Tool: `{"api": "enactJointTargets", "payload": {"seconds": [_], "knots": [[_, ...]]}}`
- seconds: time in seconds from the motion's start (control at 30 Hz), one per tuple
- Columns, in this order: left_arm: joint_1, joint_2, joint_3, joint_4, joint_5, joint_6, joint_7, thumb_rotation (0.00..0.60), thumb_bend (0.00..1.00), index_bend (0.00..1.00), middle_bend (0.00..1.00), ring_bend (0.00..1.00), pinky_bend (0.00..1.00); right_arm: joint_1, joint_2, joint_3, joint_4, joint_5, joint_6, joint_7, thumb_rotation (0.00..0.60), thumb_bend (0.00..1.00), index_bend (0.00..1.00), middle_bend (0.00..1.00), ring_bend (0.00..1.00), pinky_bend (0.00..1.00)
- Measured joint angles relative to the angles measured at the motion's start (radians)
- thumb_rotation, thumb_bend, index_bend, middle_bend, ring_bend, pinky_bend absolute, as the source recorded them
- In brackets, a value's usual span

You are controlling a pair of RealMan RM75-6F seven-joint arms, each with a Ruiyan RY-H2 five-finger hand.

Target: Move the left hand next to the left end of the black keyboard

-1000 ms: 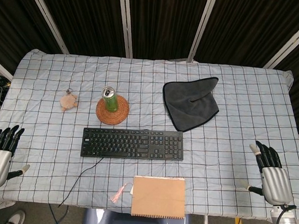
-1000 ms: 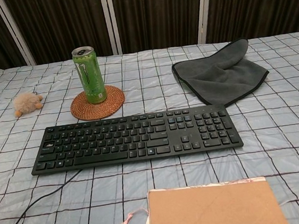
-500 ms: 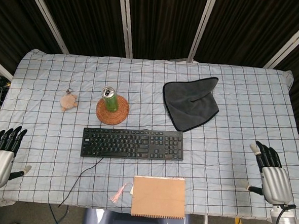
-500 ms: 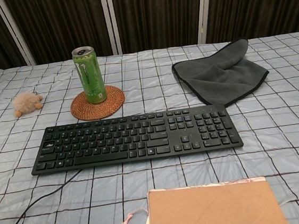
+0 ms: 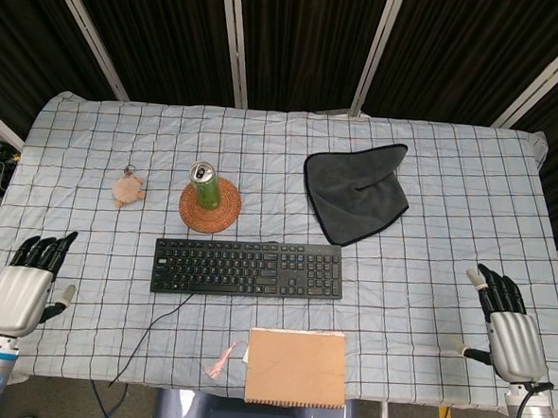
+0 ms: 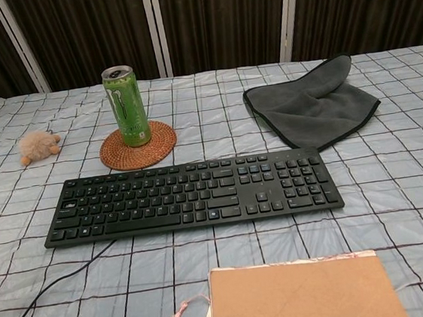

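Black keyboard (image 5: pixel 248 269) mid-table; left hand (image 5: pixel 23 290) at its 9 o'clock, near table (image 5: pixel 91 340) edge, well apart, fingers seemingly extended, empty.

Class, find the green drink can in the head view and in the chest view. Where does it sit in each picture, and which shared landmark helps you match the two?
Head view: the green can stands upright left of centre, on the round woven coaster, beyond the black keyboard.
Chest view: the can is at upper left, upright on the same coaster.
Shared landmark: the coaster, just behind the keyboard's left half.
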State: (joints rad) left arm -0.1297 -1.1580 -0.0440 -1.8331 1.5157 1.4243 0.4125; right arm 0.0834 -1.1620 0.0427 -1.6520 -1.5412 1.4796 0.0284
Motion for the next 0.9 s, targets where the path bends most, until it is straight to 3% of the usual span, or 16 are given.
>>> {"api": "enactJointTargets", "payload": {"seconds": [0.1, 0.33, 0.63, 0.9], "knots": [[-0.031, 0.002, -0.013, -0.037, -0.041, -0.058, 0.029, 0.6, 0.65, 0.0, 0.82, 0.68, 0.47, 0.0, 0.001, 0.001, -0.002, 0.003, -0.001, 0.002, 0.6, 0.04, 0.06, 0.0, 0.0, 0.0], [-0.128, 0.02, -0.047, -0.143, -0.235, -0.221, 0.127, 0.6, 0.68, 0.0, 0.84, 0.7, 0.49, 0.001, 0.003, 0.002, -0.006, 0.008, -0.007, 0.014, 0.6, 0.04, 0.06, 0.0, 0.0, 0.0], [-0.32, 0.029, -0.091, -0.248, -0.627, -0.348, 0.352, 0.6, 0.76, 0.0, 0.85, 0.71, 0.49, 0.0, 0.009, 0.003, -0.013, 0.015, -0.011, 0.029, 0.6, 0.04, 0.06, 0.0, 0.0, 0.0], [-0.507, -0.004, -0.078, -0.277, -0.922, -0.382, 0.51, 0.6, 0.78, 0.0, 0.85, 0.71, 0.49, 0.001, 0.012, 0.003, -0.015, 0.02, -0.018, 0.039, 0.6, 0.04, 0.06, 0.0, 0.0, 0.0]]}}
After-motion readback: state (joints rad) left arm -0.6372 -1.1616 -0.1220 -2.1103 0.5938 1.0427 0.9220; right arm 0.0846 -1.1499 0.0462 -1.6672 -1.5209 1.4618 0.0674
